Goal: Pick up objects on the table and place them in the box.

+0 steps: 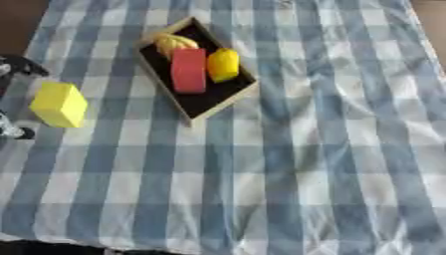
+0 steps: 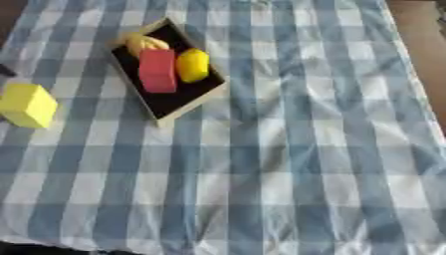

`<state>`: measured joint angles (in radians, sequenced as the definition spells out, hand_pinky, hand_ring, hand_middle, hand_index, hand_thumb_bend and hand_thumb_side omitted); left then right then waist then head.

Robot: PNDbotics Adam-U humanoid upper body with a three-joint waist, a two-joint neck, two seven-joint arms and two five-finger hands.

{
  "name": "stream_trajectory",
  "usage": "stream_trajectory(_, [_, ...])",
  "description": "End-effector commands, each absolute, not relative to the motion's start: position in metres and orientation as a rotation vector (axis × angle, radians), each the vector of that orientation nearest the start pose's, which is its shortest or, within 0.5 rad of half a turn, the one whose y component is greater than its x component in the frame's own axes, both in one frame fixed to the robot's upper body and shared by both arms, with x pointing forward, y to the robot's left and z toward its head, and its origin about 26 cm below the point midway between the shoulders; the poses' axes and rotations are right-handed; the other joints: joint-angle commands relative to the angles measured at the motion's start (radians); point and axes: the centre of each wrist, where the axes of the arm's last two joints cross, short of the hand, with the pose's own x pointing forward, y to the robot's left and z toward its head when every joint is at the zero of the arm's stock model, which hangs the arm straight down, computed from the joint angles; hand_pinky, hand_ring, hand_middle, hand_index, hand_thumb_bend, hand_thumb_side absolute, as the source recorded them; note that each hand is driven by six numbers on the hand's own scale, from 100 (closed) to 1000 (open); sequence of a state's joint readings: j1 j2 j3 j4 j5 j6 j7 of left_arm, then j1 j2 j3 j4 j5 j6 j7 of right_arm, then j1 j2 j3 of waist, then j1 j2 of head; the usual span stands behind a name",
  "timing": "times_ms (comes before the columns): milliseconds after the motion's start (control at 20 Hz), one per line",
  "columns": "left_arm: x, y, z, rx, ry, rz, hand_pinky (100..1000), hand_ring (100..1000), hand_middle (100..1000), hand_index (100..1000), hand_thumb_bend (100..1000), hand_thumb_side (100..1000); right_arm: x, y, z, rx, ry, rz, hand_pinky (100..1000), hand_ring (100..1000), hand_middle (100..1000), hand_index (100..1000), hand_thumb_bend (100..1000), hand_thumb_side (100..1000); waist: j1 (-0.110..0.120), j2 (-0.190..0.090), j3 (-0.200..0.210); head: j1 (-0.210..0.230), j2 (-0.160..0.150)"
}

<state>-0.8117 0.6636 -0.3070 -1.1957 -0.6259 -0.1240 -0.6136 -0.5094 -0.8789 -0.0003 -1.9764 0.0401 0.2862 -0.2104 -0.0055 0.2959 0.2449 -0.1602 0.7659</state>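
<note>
The yellow block [image 1: 59, 103] sits on the checked cloth of the bench [image 1: 305, 164], left of the box [image 1: 228, 98]; it looks rigid, light and flat-sided (opposite faces suit a pinch); the left robot hand [image 1: 12, 69] shows only as dark parts beside it, its state unclear.

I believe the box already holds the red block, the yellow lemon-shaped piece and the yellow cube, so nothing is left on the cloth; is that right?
Not quite. The yellow cube is still outside the box, on the checked cloth to its left, as the left eye view shows. The red block and the yellow lemon-shaped piece are inside.
</note>
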Motion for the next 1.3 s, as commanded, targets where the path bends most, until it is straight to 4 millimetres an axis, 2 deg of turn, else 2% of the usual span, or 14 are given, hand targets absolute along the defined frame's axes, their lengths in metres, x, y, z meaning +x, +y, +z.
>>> stream_trajectory(50, [0.442,0.307,0.222,0.749,-1.28,-1.641,936,926,884,920,680,100,0.293,-0.312,0.328,-0.915,-2.191,0.546,955,897,794,814,100,524,0.013,-0.033,-0.003,0.004,0.004])
stream_trajectory(200, [0.445,0.304,0.218,0.738,-1.286,-1.639,914,912,850,898,691,100,0.295,-0.313,0.326,-0.914,-2.178,0.548,956,898,795,814,100,526,0.016,-0.031,-0.005,0.006,0.004])
stream_trajectory(300, [0.447,0.304,0.216,0.733,-1.28,-1.633,885,891,809,861,653,100,0.295,-0.314,0.326,-0.912,-2.173,0.545,956,897,794,814,100,528,0.018,-0.03,-0.006,0.006,0.004])
stream_trajectory(400, [0.447,0.304,0.218,0.762,-1.281,-1.619,837,824,714,785,578,100,0.296,-0.314,0.325,-0.911,-2.167,0.546,956,897,794,814,100,528,0.019,-0.03,-0.007,0.005,0.004])
stream_trajectory(450, [0.447,0.304,0.218,0.781,-1.287,-1.612,802,774,636,729,528,100,0.296,-0.315,0.324,-0.91,-2.164,0.546,957,897,793,815,100,531,0.02,-0.03,-0.007,0.005,0.004])
stream_trajectory(550, [0.447,0.302,0.222,0.845,-1.316,-1.59,749,681,529,623,492,100,0.297,-0.315,0.323,-0.907,-2.157,0.548,957,897,793,816,100,532,0.021,-0.03,-0.007,0.005,0.004])
stream_trajectory(700, [0.444,0.296,0.229,0.919,-1.376,-1.565,712,617,464,539,447,100,0.297,-0.316,0.322,-0.906,-2.149,0.552,956,897,793,816,100,532,0.02,-0.031,-0.008,0.005,0.004])
stream_trajectory(850, [0.435,0.281,0.256,0.93,-1.501,-1.565,713,616,477,553,395,100,0.296,-0.317,0.322,-0.917,-2.15,0.551,955,896,793,816,100,554,0.02,-0.032,-0.007,0.001,0.004])
stream_trajectory(950, [0.426,0.263,0.281,0.923,-1.603,-1.586,716,613,479,554,380,100,0.296,-0.318,0.323,-0.923,-2.153,0.545,955,896,791,815,100,530,0.021,-0.033,-0.006,-0.003,0.004])
stream_trajectory(1150, [0.411,0.214,0.328,0.848,-1.814,-1.621,726,617,481,554,369,100,0.295,-0.317,0.324,-0.914,-2.164,0.532,956,895,790,814,100,514,0.024,-0.04,-0.005,-0.018,0.004])
stream_trajectory(1300, [0.41,0.183,0.344,0.796,-1.888,-1.636,724,615,480,553,351,100,0.296,-0.316,0.323,-0.902,-2.163,0.545,956,895,790,814,100,530,0.024,-0.042,-0.015,-0.017,0.004])
